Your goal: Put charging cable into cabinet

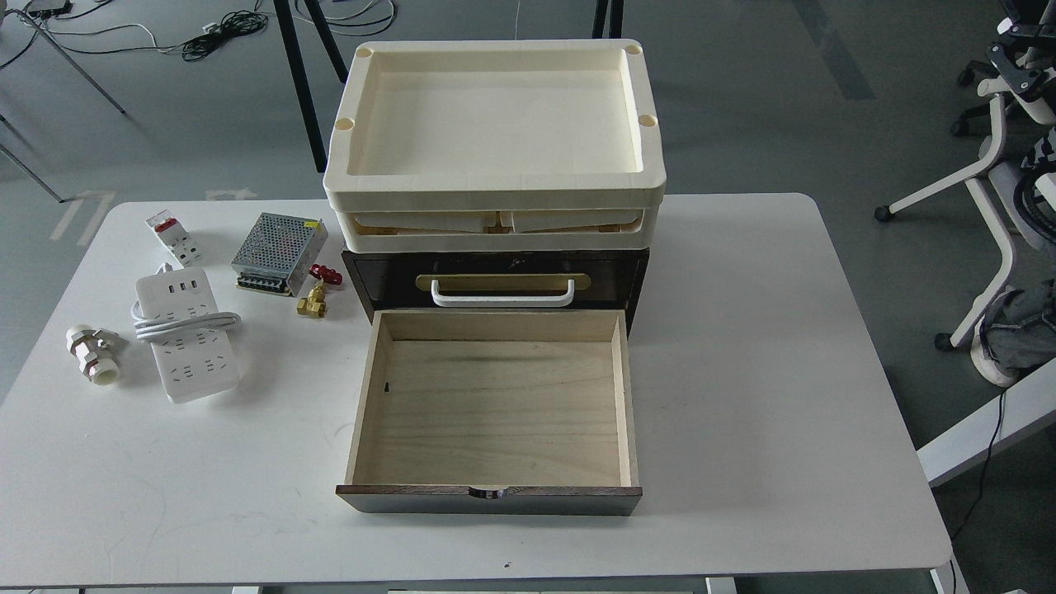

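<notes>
Five loose items sit in a cluster at the left end of your white bench (742,371), and only one of them is yours to move: the charging cable (188,337), a white power strip lying flat with its sockets up and its thick cord wrapped round the middle, so it should lift as one bundle with nothing trailing. Around it lie a small white-and-red socket adapter (173,237), a perforated metal power supply (278,252), a brass valve with a red handle (317,294) and a white pipe fitting (92,355); leave those alone. The cabinet (495,276) stands mid-bench with cream trays (495,124) stacked on top and its lower drawer (495,412) pulled fully out, bare pale wood inside, ready to receive the strip from above. Neither claw shows in your view, so you cannot tell whether they are apart or together.
</notes>
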